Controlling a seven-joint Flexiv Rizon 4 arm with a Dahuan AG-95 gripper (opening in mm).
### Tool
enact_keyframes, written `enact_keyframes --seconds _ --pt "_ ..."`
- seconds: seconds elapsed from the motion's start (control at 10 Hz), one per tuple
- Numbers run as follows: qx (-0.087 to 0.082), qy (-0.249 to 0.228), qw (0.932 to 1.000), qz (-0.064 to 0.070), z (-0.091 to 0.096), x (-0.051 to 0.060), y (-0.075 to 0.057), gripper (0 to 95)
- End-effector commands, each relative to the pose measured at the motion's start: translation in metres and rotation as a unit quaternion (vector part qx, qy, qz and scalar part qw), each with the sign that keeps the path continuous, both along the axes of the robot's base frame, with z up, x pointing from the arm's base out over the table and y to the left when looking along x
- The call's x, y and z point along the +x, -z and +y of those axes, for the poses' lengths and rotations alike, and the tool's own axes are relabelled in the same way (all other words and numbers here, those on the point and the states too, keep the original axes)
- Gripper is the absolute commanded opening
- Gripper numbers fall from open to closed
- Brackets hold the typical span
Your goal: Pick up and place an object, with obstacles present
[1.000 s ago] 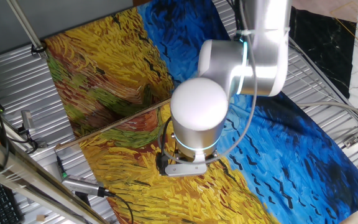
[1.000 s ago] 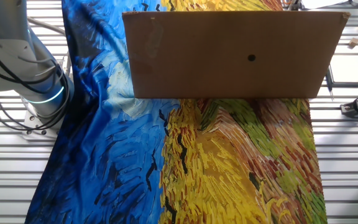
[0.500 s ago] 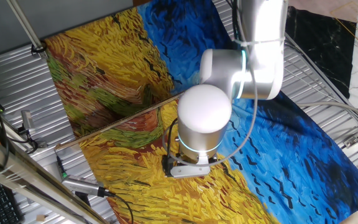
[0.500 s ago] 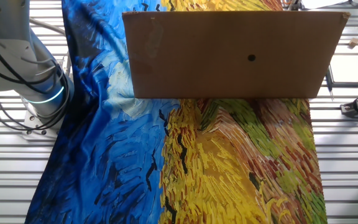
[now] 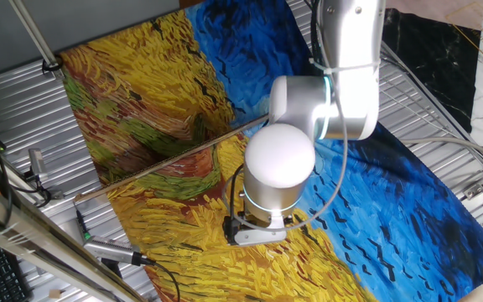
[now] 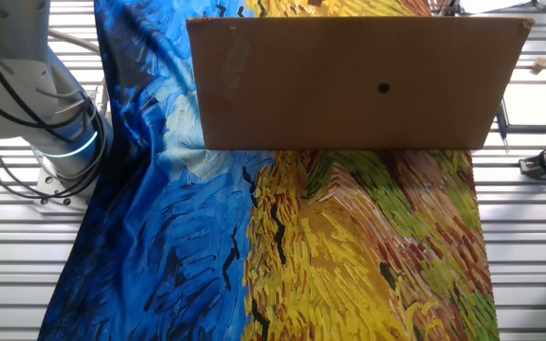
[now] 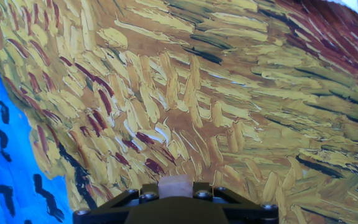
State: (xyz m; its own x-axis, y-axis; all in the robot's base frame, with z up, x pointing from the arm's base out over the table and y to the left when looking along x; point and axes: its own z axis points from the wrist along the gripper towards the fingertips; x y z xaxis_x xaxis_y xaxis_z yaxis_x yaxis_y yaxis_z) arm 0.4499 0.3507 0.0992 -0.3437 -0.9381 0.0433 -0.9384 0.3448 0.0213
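Cube clamped in the gripper above the painted cloth.

In the hand view the gripper (image 7: 176, 194) sat at the bottom edge with its black jaws closed on the small tan cube (image 7: 176, 186), which showed between them; yellow and brown strokes of the cloth (image 7: 185, 93) lay ahead of it, and blue to its left. In one fixed view the arm (image 5: 342, 75) reached down over the cloth's yellow part, its white wrist hiding the fingers, with the thin brown top edge of an upright board running across the cloth just behind the hand. In the other fixed view a brown board (image 6: 354, 85) stood across the cloth and hid the hand; only the arm's base (image 6: 27, 85) showed, at left. No container appeared in any view.
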Motion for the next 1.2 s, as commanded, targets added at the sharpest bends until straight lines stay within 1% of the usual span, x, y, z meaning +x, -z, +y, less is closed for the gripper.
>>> enact_keyframes --seconds 0.1,0.2,0.4,0.7,0.9,1.0,1.1,1.2 --pt "-0.003 -0.002 1.0000 -0.001 -0.0003 -0.0014 0.0016 0.0" --pt "-0.005 -0.002 1.0000 -0.002 0.0001 -0.0031 0.0045 0.0" --pt "-0.004 -0.002 1.0000 -0.003 0.0003 -0.0044 0.0059 0.0" --pt "-0.002 -0.001 1.0000 -0.006 -0.0011 -0.0057 0.0035 0.0" --pt "-0.007 0.008 0.9999 -0.009 -0.0023 -0.0069 0.0026 0.0" --pt "-0.006 0.006 0.9999 -0.009 -0.0023 -0.0069 0.0026 0.0" --pt "0.002 0.011 0.9999 0.001 -0.0023 -0.0069 0.0026 0.0" --pt "0.002 0.021 0.9997 0.008 -0.0023 -0.0069 0.0026 0.0"
